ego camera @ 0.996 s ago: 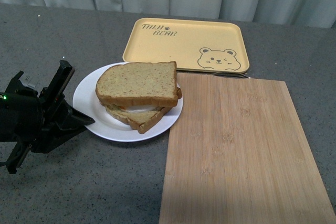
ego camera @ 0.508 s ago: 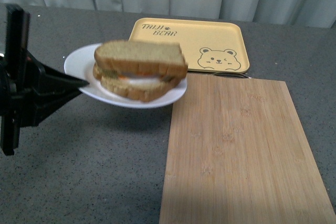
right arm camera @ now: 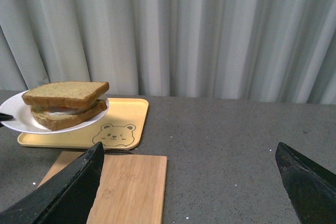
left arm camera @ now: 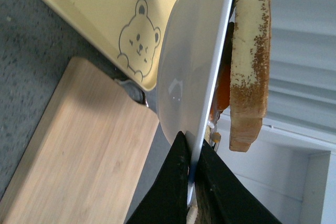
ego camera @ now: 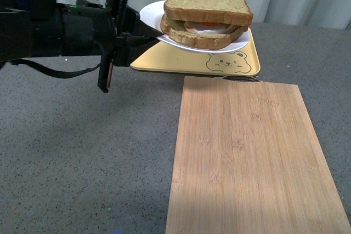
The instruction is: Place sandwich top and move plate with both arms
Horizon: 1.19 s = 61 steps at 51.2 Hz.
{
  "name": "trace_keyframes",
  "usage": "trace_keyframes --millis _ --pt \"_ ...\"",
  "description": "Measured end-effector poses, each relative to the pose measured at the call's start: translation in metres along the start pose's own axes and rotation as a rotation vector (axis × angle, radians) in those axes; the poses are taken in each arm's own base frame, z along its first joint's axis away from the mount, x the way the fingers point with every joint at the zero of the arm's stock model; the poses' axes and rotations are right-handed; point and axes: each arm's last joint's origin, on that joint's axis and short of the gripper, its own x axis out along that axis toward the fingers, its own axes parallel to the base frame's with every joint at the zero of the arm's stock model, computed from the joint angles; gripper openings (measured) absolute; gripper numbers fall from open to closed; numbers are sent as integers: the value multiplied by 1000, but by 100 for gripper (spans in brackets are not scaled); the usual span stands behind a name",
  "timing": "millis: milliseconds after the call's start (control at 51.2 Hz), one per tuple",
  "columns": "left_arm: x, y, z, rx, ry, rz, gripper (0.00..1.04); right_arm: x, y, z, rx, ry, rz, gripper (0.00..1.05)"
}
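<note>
The left gripper [ego camera: 141, 32] has its jaws pinched tight on the left rim of the white plate [ego camera: 150, 12], one finger above the rim and one under it, as the left wrist view shows [left arm camera: 190, 153]. It holds the plate up in the air, roughly level, at the far side of the grey table [ego camera: 82, 152].

On the plate sits a whole sandwich. The sandwich top [ego camera: 208, 7], a seeded brown slice, lies flat over a white and orange filling [ego camera: 204, 26] and a bottom slice [ego camera: 205, 39], with its corners turned a little off those of the slice below.

The yellow bear tray [ego camera: 181, 60] lies on the table below and just behind the plate, not touching it. A bamboo cutting board [ego camera: 247, 157] lies nearer, to the right.

The right gripper [right arm camera: 189, 150] hangs well to the right with its jaws spread wide, holding nothing.
</note>
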Motion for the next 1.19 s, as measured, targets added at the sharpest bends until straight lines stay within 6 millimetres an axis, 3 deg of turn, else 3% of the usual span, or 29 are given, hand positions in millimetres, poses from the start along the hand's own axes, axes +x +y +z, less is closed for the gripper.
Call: trace_keyframes --millis 430,860,1192 --pt "67 7 18 -58 -33 23 4 0 0 0 0 0 0 95" --pt "95 14 33 -87 -53 128 4 0 0 0 0 0 0 95" --pt "90 12 34 -69 -53 136 50 0 0 0 0 0 0 95"
